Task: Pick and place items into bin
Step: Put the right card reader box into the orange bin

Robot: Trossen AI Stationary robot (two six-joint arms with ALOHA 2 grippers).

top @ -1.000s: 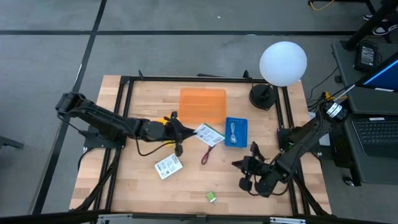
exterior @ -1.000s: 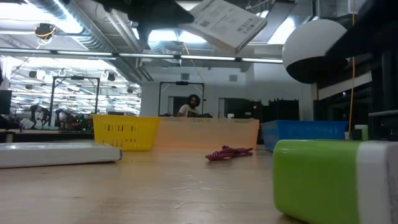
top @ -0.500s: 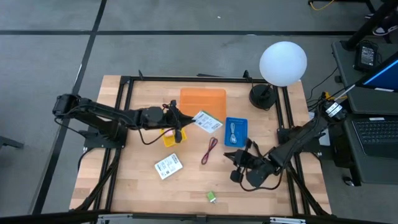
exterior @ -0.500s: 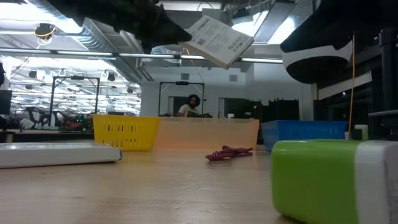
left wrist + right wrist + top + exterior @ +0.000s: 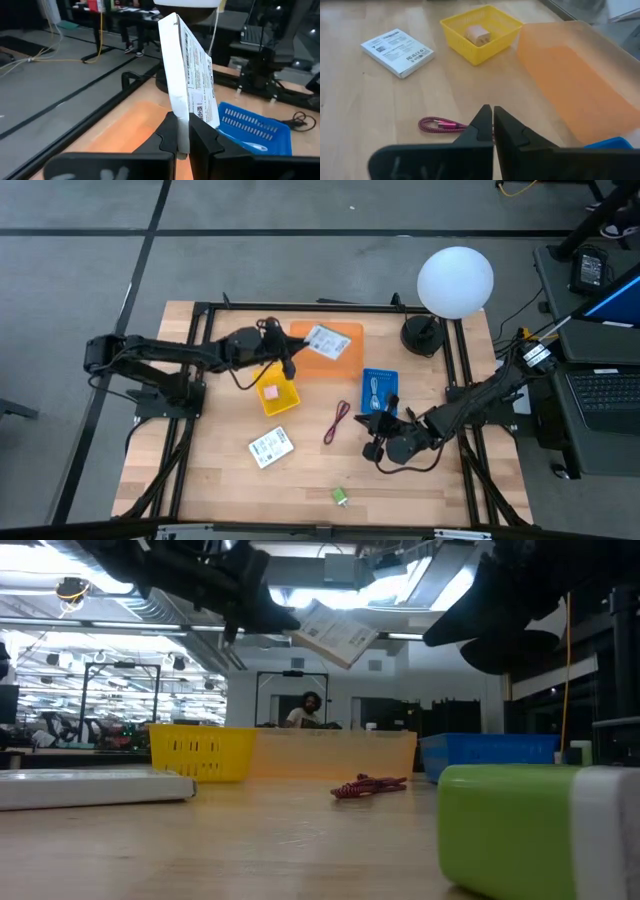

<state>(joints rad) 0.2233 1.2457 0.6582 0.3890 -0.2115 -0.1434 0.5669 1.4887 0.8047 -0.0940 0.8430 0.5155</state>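
The left gripper (image 5: 291,360) is clamped on the lower edge of a flat white labelled packet (image 5: 326,341), holding it in the air over the translucent orange bin (image 5: 345,365) at the far middle of the pale wood-plank counter (image 5: 220,470); in the left wrist view the packet (image 5: 187,82) stands nearly upright, thin and rigid like card, its printed label and small codes facing the blue basket (image 5: 255,127), with the two dark fingers (image 5: 172,132) pinched tight at its base. From the low view the same packet (image 5: 335,633) hangs tilted above the counter. The right gripper (image 5: 378,438) hangs above the counter near the dark red looped cord (image 5: 337,422), its fingers (image 5: 485,125) pressed together with nothing between them; the right wrist view shows the braided cord (image 5: 440,124) lying coiled on the wood just beyond the fingertips. A second white labelled packet (image 5: 270,446) lies flat on the counter toward the near left. The yellow lattice basket (image 5: 282,398) holds a pink little block (image 5: 269,392), and the blue lattice basket (image 5: 390,385) holds a pale coiled cable (image 5: 376,391). A green little block (image 5: 341,497) with a white end rests near the front edge. A white globe lamp (image 5: 455,280) on a black round base stands at the far right corner.
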